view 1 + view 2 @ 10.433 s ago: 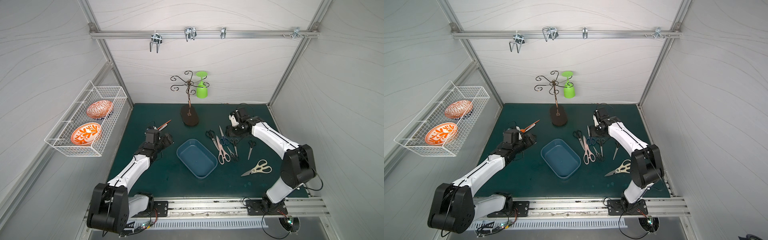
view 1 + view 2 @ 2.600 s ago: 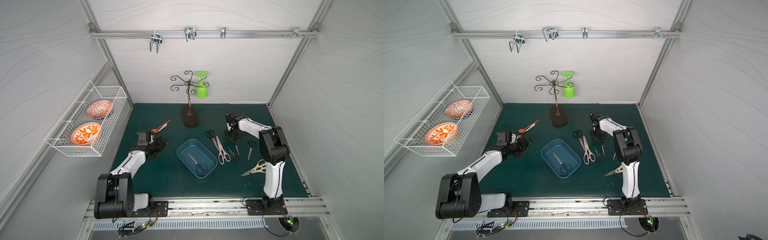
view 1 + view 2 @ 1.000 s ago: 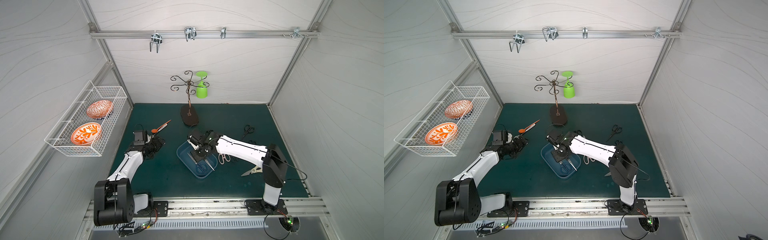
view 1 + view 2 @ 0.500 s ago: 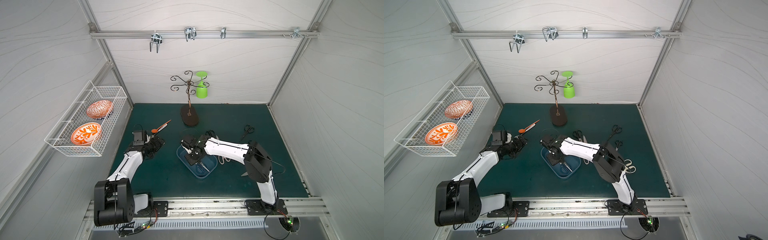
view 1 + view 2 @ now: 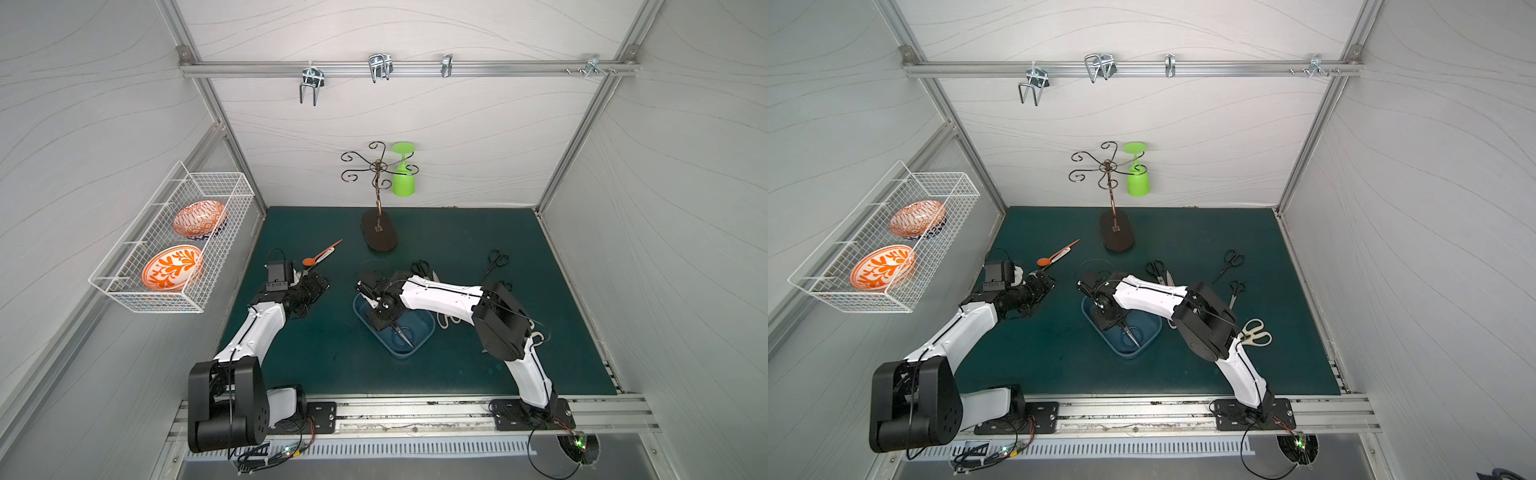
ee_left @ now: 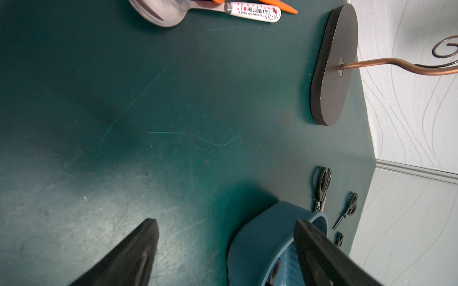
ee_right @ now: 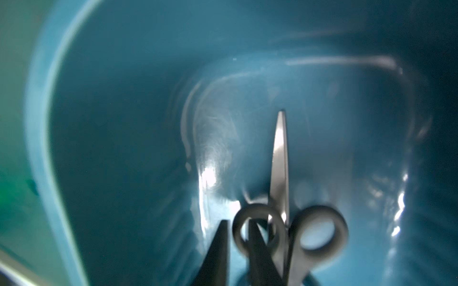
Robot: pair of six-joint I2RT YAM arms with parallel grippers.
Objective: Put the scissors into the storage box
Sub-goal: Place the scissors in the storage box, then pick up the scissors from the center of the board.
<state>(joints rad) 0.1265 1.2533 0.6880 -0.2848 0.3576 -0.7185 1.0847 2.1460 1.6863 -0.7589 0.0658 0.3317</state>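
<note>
Right gripper (image 7: 238, 221) sits in the shallow blue plastic storage box (image 5: 424, 332), jaws barely parted about the grey-handled steel scissors' (image 7: 280, 161) loop; grip unclear. Left gripper (image 6: 224, 220) gapes wide, leftward. Black-handled scissors (image 5: 496, 262) lie far right.

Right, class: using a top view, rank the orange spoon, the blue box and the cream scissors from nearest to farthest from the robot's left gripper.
1. The orange spoon: just beyond the left gripper, towards the back wall.
2. The blue box: in the middle, off to the gripper's right.
3. The cream scissors: farthest across, on the right side.
</note>
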